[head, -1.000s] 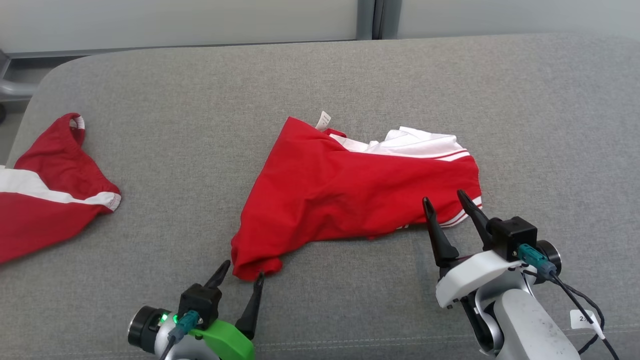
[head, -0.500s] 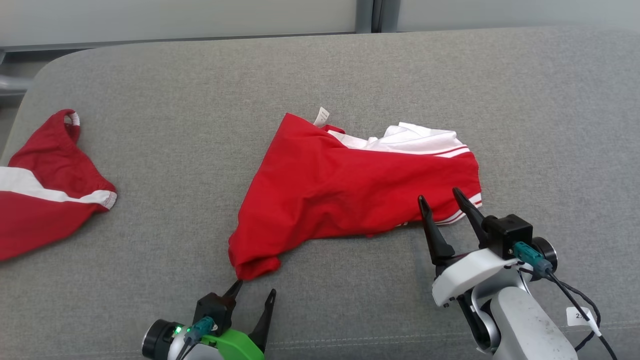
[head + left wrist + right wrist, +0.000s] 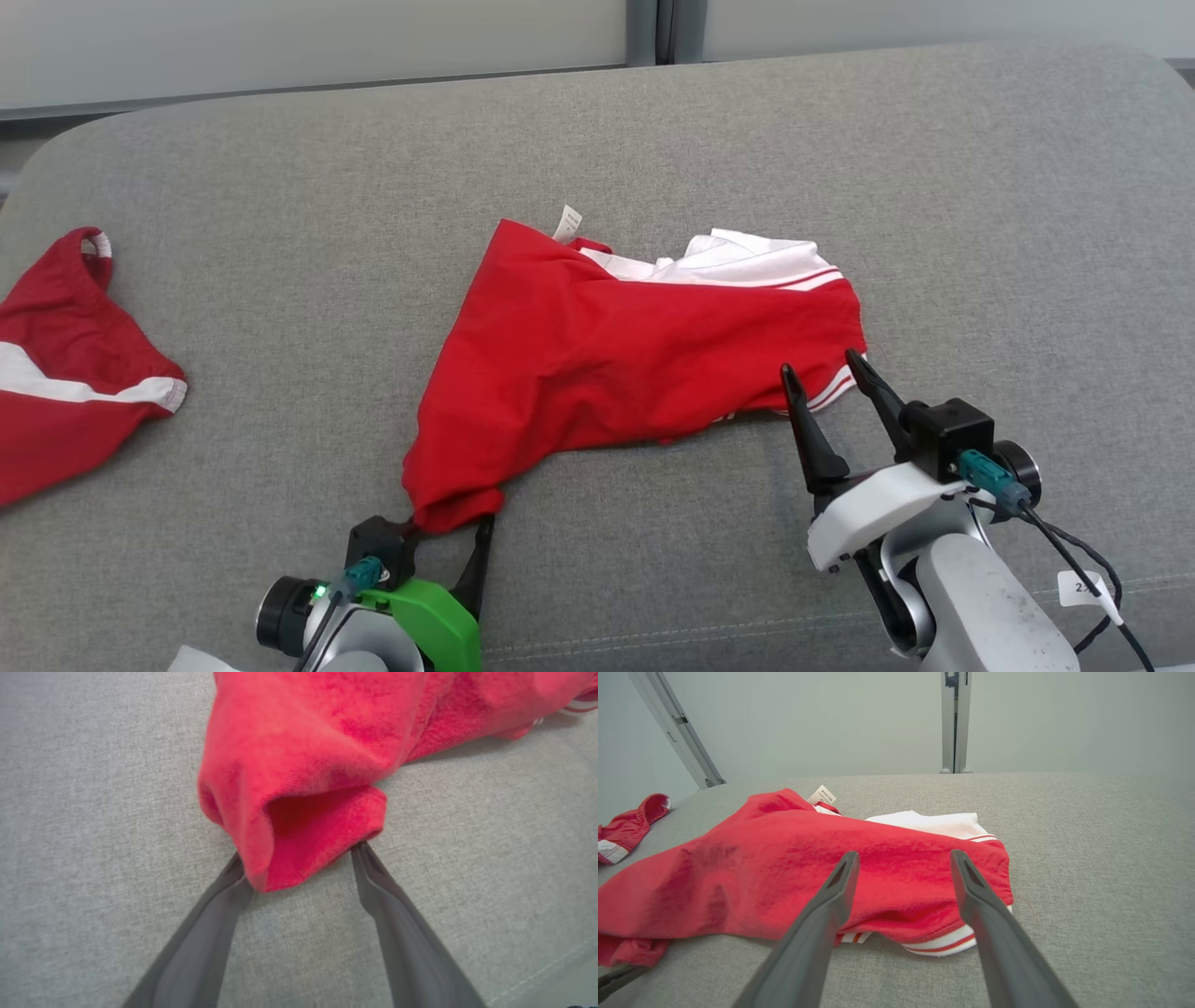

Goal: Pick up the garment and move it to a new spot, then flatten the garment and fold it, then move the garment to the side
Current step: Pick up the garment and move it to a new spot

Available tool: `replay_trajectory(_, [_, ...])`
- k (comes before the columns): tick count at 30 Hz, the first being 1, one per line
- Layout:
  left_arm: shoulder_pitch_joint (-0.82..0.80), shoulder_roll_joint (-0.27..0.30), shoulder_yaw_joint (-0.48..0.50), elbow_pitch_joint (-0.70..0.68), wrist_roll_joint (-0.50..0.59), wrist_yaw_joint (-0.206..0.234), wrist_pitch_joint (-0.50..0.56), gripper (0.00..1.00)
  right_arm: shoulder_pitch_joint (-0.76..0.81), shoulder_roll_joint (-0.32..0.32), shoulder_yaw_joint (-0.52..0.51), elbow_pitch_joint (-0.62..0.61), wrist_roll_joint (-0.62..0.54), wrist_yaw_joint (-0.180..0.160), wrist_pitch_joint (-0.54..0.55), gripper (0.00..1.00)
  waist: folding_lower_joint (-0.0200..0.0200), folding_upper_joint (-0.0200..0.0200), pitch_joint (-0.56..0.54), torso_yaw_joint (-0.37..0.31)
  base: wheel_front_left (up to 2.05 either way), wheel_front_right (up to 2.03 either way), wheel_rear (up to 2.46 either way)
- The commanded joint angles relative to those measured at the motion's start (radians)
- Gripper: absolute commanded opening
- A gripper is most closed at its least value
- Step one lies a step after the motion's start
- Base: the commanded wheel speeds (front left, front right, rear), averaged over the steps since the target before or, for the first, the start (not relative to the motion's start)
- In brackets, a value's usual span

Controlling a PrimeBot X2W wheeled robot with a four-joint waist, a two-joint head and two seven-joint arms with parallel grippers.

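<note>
The garment (image 3: 635, 364), red with a white panel and red-and-white striped hems, is spread rumpled on the grey cushion (image 3: 280, 187), ahead of both grippers. Its narrow lower corner is reached by the left gripper (image 3: 448, 527), whose jaws are held wide apart. In the left wrist view the folded tip of that corner is seen lying between the two fingers (image 3: 397, 933), pressed against one fingertip and brushing the other, but not pinched.

The right gripper (image 3: 822, 364) is likewise spread wide and holds nothing. Its tips are placed at the striped hem at the garment's right-hand end. Whether cloth is touched there cannot be told.

A second red garment (image 3: 65, 373) with a white band is found well off beyond the left gripper's outer side, apart from the first. Nothing is seen between either gripper and the cloth. A pale wall with a metal post (image 3: 955, 723) is seen past the cushion's far edge.

A small white label (image 3: 566, 224) is turned up at the garment's far edge; its print is too small to be read. A white tag (image 3: 1083, 590) on the right arm's cable bears a number that is cut off.

The left wrist is kept low over the cushion. The right forearm is raised, with the fingers angled forward.
</note>
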State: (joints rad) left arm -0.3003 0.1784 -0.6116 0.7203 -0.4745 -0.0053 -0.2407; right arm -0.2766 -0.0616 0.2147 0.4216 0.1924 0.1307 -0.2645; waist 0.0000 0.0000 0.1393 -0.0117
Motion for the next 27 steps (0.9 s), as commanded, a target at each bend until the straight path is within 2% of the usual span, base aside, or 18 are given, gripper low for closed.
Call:
replay_trajectory(1, [-0.013, 0.001, 0.002, 0.010, -0.003, -0.004, -0.007, 0.35, -0.004, -0.004, -0.001, 0.003, 0.008, 0.000, -0.003, 1.00, 0.0000, 0.0000, -0.002, -0.002, 0.00, 0.00, 0.00])
replay_trajectory(2, [-0.018, -0.002, 0.003, 0.021, -0.003, -0.007, -0.009, 0.00, -0.003, -0.003, -0.001, 0.003, 0.007, 0.000, -0.003, 1.00, 0.0000, 0.0000, -0.003, -0.003, 0.00, 0.00, 0.00])
replay_trajectory(8, [-0.034, 0.020, 0.032, 0.030, 0.008, 0.010, -0.021, 0.00, 0.009, -0.004, -0.014, -0.003, 0.003, 0.000, -0.003, 1.00, 0.0000, 0.0000, -0.008, 0.009, 0.00, 0.00, 0.00])
replay_trajectory(20, [0.056, 0.146, 0.109, -0.149, 0.024, 0.095, -0.022, 0.00, 0.023, 0.000, -0.018, 0.001, 0.010, 0.000, -0.003, 1.00, 0.0000, 0.0000, -0.019, 0.057, 0.00, 0.00, 0.00])
replay_trajectory(24, [0.099, 0.165, 0.110, -0.200, 0.014, 0.110, 0.005, 0.00, 0.021, 0.002, -0.015, 0.003, 0.009, 0.000, -0.003, 1.00, 0.0000, 0.0000, -0.016, 0.069, 0.00, 0.00, 0.00])
replay_trajectory(27, [0.119, 0.151, 0.100, -0.219, 0.001, 0.101, 0.019, 0.00, 0.018, 0.002, -0.014, 0.005, 0.008, 0.000, -0.003, 1.00, 0.0000, 0.0000, -0.017, 0.074, 0.00, 0.00, 0.00])
